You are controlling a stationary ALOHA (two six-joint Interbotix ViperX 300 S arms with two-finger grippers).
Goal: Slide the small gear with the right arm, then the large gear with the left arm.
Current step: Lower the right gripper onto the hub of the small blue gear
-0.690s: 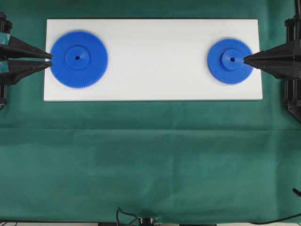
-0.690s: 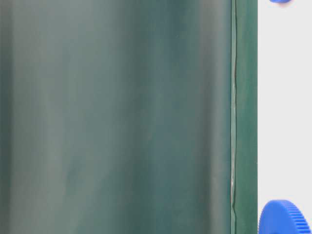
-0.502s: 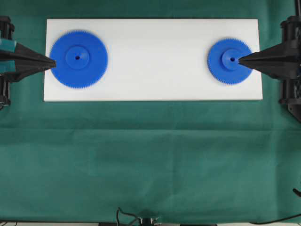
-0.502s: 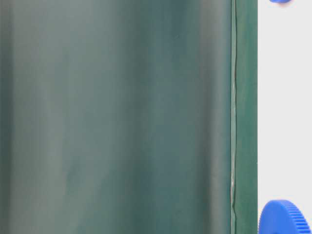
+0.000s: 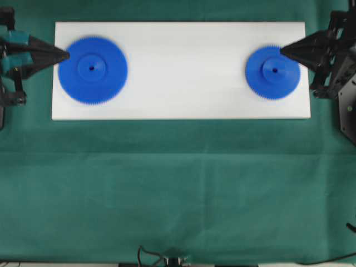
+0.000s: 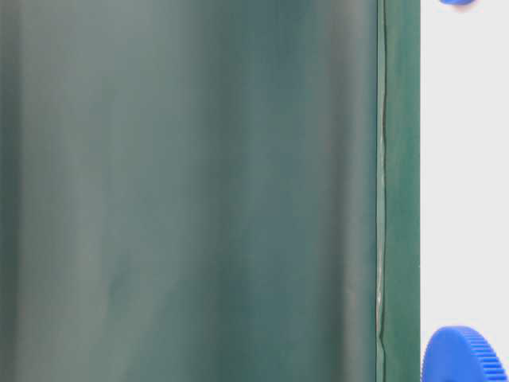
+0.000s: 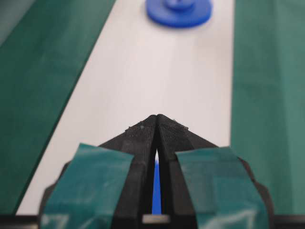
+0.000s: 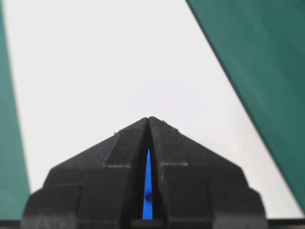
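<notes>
Presently: white board [image 5: 183,83] on the green counter [image 5: 178,189]. Large gear [image 5: 92,69] lies flat at the board's left end, small gear [image 5: 273,72] at its right end, well apart. Left claw [image 5: 67,55] (teal patches) closed, tip over the large gear's upper-left rim. Right claw [image 5: 282,51] closed, empty, tip over the small gear's upper-right rim.

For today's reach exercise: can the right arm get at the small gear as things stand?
Probably yes. The right gripper, jaws shut, has its tip at the small gear's rim, and nothing lies between them on the white board.
</notes>
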